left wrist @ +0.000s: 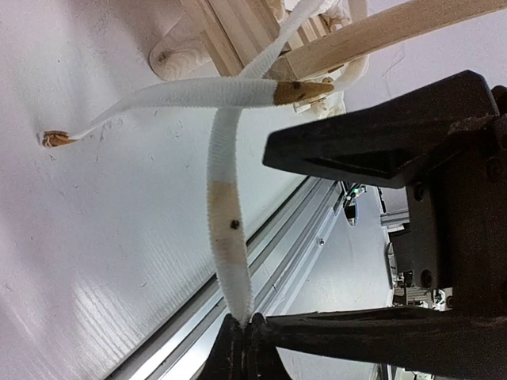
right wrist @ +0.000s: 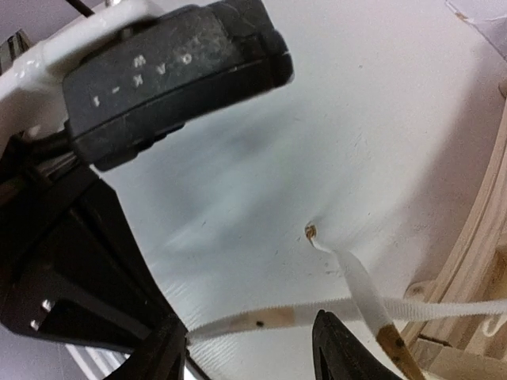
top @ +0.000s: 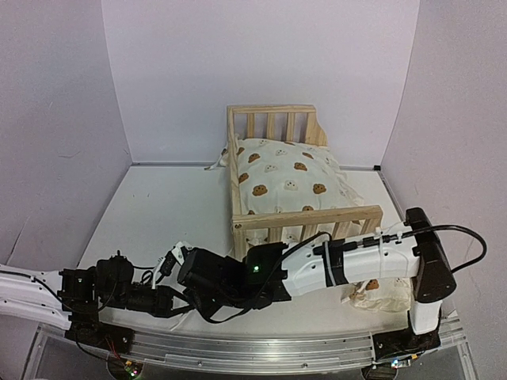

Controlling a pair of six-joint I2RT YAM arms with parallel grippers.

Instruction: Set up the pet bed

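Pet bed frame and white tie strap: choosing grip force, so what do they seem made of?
Light slatted pet bed frame: unpainted pale wood, maybe pine; visible grain, matte. White flat tie strap: probably woven fabric tape; fine weave, limp, brown patches.

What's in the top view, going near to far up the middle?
Metal base rail → right arm → bed's near rail → cushion → bed's far rail → back wall.
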